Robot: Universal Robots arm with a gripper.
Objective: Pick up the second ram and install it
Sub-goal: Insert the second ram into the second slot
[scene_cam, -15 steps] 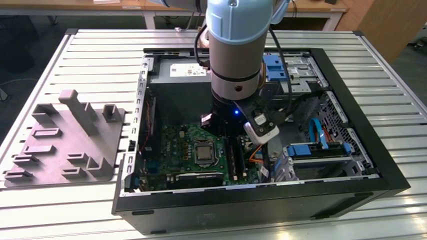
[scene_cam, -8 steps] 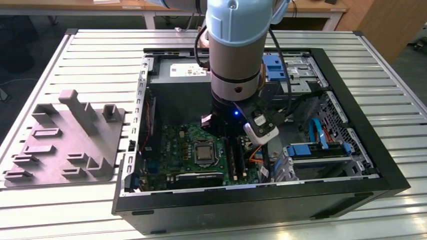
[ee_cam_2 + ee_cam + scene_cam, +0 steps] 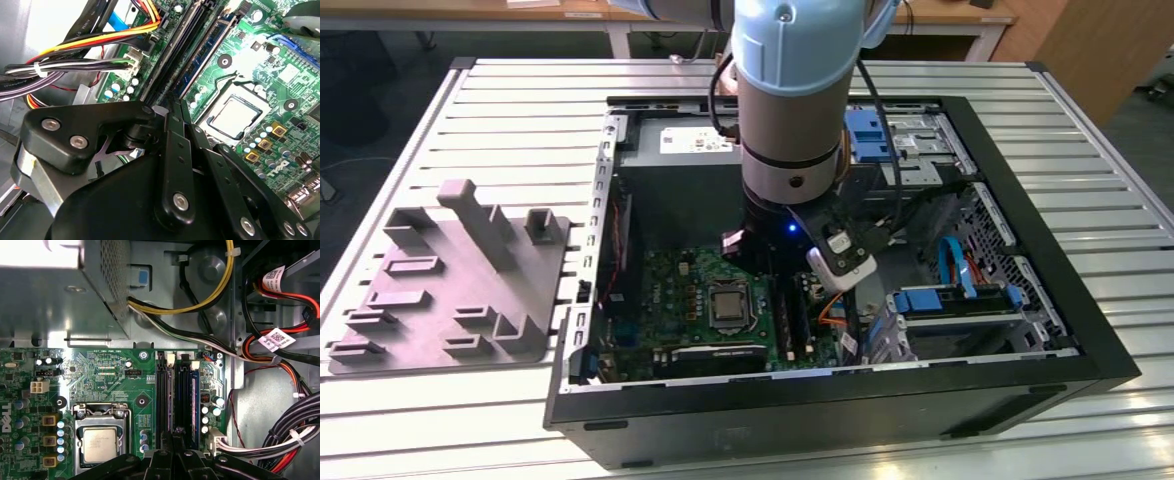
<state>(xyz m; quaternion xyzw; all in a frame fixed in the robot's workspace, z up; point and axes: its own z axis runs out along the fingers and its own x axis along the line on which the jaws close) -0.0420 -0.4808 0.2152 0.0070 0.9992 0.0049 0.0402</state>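
Two of the memory slots [image 3: 184,400] on the motherboard [image 3: 110,375] look occupied. A blue-green RAM stick [image 3: 194,405] stands seated in the slot nearest the cable bundle [image 3: 280,440]. Two slots over from it, a thin edge-on strip that I take to be the second ram [image 3: 172,400] runs along its own slot, though it is too narrow to be sure of. The gripper [image 3: 173,434] sits low inside the open computer case [image 3: 587,400], directly over that strip's near end. In both wrist views its fingers [image 3: 176,150] are drawn together with no gap, and nothing is visibly pinched between them. The pick-up therefore appears done and the stick brought to its slot. I cannot tell whether it is fully pushed home, or whether the white end latch [image 3: 171,358] has closed on it. The grey plastic fixture block [image 3: 454,280] lies on the slatted table [image 3: 400,150], well apart from the case, at the exterior view's left.
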